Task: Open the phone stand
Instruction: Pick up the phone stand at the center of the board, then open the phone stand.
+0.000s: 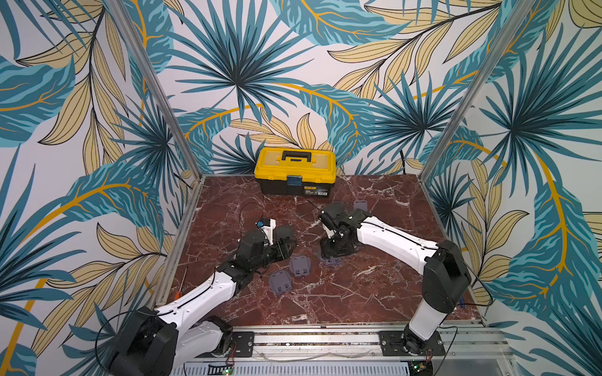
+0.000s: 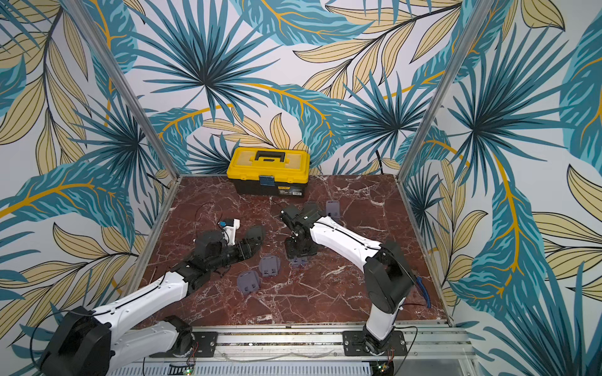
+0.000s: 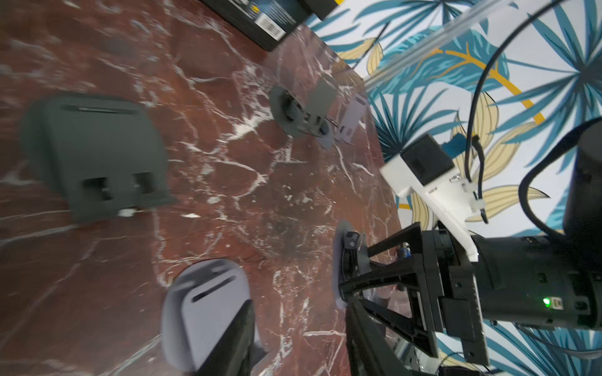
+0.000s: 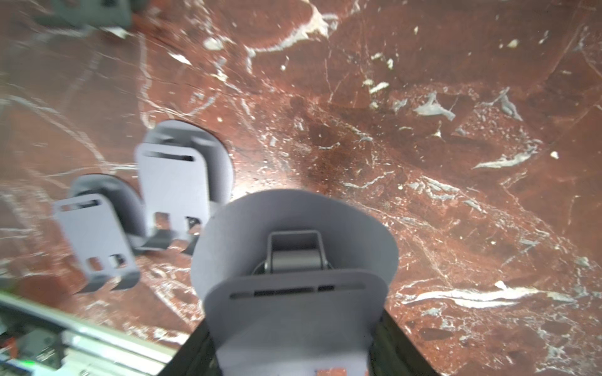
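Note:
My right gripper (image 1: 332, 255) points down at the marble table (image 1: 358, 293), shut on a light grey phone stand (image 4: 293, 319). Its fingers (image 4: 400, 345) clamp the slotted back plate, and the rounded base (image 4: 293, 215) is swung away from it, showing the hinge. In the left wrist view this stand (image 3: 340, 260) appears edge-on. My left gripper (image 3: 299, 312) hovers low just left of it, open, with bare marble between its fingers. In its wrist view, one finger (image 3: 234, 338) overlaps a second folded grey stand (image 3: 202, 302). Both top views show that stand (image 1: 299, 266) flat on the table.
A third folded grey stand (image 1: 280, 282) lies nearer the front. A dark stand (image 1: 285, 232) lies behind my left gripper. Another grey stand (image 1: 360, 205) and a dark opened one (image 3: 303, 117) sit behind my right arm. A yellow toolbox (image 1: 294, 171) stands at the back wall.

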